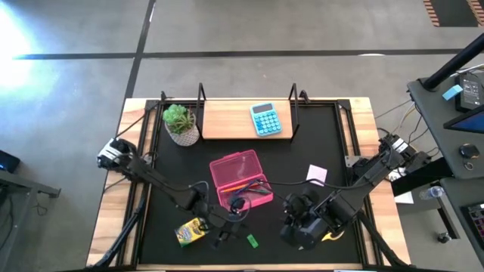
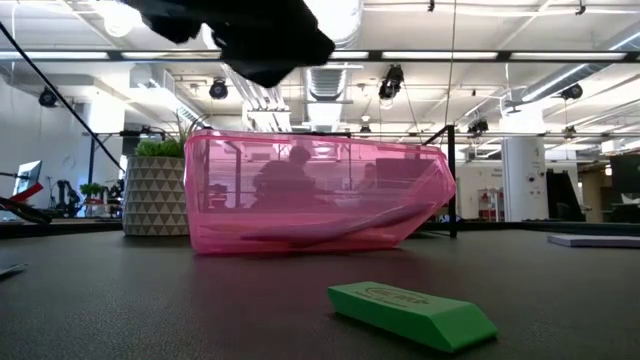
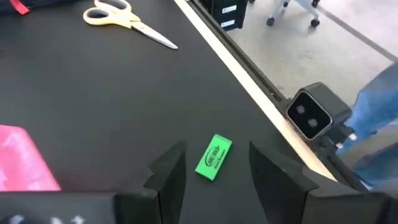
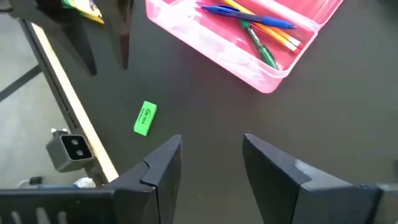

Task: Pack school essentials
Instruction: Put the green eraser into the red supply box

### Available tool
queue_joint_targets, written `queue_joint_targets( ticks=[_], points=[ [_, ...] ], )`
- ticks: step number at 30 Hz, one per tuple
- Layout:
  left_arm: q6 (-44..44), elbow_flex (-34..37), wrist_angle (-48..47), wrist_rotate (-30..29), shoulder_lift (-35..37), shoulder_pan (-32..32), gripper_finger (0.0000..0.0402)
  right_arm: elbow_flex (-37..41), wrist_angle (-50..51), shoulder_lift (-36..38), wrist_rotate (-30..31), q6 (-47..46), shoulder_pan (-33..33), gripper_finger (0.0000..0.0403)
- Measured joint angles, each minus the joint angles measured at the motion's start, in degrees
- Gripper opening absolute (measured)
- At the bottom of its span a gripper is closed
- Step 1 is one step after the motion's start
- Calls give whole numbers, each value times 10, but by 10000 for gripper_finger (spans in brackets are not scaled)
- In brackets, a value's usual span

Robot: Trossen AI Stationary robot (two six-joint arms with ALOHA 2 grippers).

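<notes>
On the black tabletop [image 1: 318,136], we see the left claw [image 3: 211,171] hanging open just above the small green eraser [image 3: 214,157], one dark finger on either side of it and neither touching. In the high view the eraser [image 1: 252,242] lies at about 6 o'clock from the pink pencil case [image 1: 240,180], near the tabletop's front edge. The case stands open and already holds a blue pen [image 4: 249,12], orange pencils [image 4: 273,31] and a green one. The yellow-green crayon box [image 1: 191,231] waits at roughly 8 o'clock from the case, and the yellow-handled scissors [image 3: 127,20] lie loose on the mat, well apart from the eraser. The right claw [image 4: 211,165] hovers open at about 4 o'clock from the case, carrying nothing.

We judge the eraser to be the next pick. The risk: it lies askew between the fingers, so closing on it could pinch one corner and spin or flick it away. It also sits near the tabletop edge, so a nudge outward could send it off. The two arms work close together here, and a wide swing toward the case could bring them into contact.
</notes>
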State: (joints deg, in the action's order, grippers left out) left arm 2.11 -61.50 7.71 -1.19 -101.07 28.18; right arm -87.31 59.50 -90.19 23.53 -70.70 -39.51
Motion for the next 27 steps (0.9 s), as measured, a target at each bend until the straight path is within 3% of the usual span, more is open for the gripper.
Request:
queue_joint_targets(
  ticks=[7,15,27],
  points=[
    [-58,-65,4,-5,-80,0,155,0,30,0,-12,3,0,160],
    [-60,-154,-67,-4,-161,1,155,0,41,1,-16,9,0,160],
    [-105,-167,-112,1,-195,2,155,0,46,1,-17,20,0,160]
  ],
)
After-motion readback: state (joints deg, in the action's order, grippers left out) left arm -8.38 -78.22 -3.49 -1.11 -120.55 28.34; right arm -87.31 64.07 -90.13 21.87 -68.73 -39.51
